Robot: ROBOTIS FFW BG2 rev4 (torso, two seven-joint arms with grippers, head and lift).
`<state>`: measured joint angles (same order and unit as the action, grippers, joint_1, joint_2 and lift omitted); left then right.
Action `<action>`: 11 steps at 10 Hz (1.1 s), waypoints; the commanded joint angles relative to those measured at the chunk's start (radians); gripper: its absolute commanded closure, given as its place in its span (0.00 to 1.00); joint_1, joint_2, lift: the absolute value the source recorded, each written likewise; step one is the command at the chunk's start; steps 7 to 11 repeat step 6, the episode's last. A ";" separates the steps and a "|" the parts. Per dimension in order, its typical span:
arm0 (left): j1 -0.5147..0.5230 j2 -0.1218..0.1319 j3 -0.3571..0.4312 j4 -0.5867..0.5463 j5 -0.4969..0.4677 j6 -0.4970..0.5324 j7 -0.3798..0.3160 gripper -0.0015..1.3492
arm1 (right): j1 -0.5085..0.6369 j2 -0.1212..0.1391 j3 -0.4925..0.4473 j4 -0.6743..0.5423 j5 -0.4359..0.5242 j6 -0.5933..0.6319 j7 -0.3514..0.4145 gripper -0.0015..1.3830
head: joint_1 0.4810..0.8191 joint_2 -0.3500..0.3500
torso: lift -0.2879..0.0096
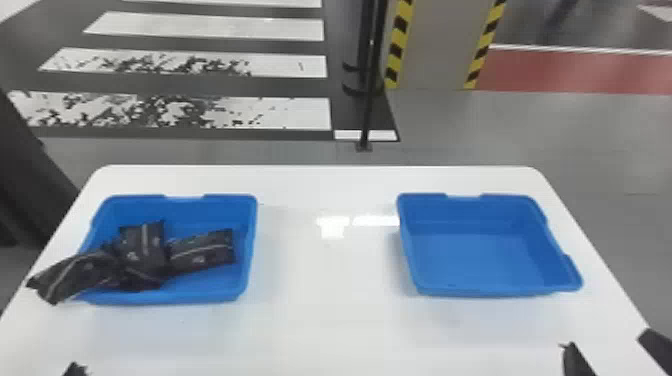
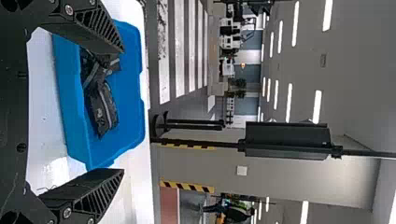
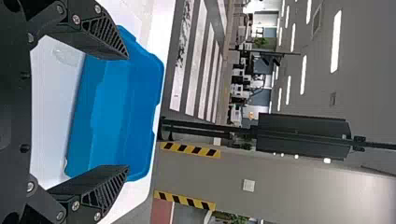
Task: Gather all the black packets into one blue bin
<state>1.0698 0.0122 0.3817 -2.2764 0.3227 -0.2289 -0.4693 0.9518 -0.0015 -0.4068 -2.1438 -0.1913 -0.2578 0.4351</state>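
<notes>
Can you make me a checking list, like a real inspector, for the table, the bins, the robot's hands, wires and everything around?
Surface: white table, shiny with light reflections
Job's things: black packets in left blue bin, one poking over its rim; right blue bin has none
Clutter: nothing seen
Grippers: left hand and right hand both open, holding nothing
Cables: nothing seen
Surroundings: white floor stripes, pillar with yellow-black edges

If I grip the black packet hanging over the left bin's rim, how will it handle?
The black packet looks soft and creased, so it would probably flex in the grip. Its surface has a slight sheen, so it may be somewhat slippery. It overlaps the packets beside it, so lifting it might drag them along.
</notes>
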 commanded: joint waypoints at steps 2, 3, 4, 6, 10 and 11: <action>0.000 0.000 0.001 0.000 0.000 0.003 -0.002 0.09 | 0.000 0.002 0.000 -0.005 0.000 0.000 -0.001 0.15 | 0.63 0.41 | 0.60; -0.002 0.002 -0.001 0.000 0.000 0.001 -0.003 0.09 | 0.003 0.002 0.000 -0.017 -0.002 0.000 0.001 0.15 | 0.63 0.41 | 0.60; -0.005 0.002 -0.001 0.000 0.000 0.003 -0.002 0.09 | 0.000 0.002 0.000 -0.022 -0.006 0.000 -0.001 0.15 | 0.63 0.42 | 0.60; -0.007 0.002 -0.001 0.002 0.000 0.008 -0.003 0.09 | -0.005 0.002 0.000 -0.020 -0.006 0.000 -0.001 0.15 | 0.63 0.42 | 0.60; -0.007 0.002 -0.001 0.002 0.000 0.008 -0.003 0.09 | -0.005 0.002 0.000 -0.020 -0.006 0.000 -0.001 0.15 | 0.63 0.42 | 0.60; -0.007 0.002 -0.001 0.002 0.000 0.008 -0.003 0.09 | -0.005 0.002 0.000 -0.020 -0.006 0.000 -0.001 0.15 | 0.63 0.42 | 0.60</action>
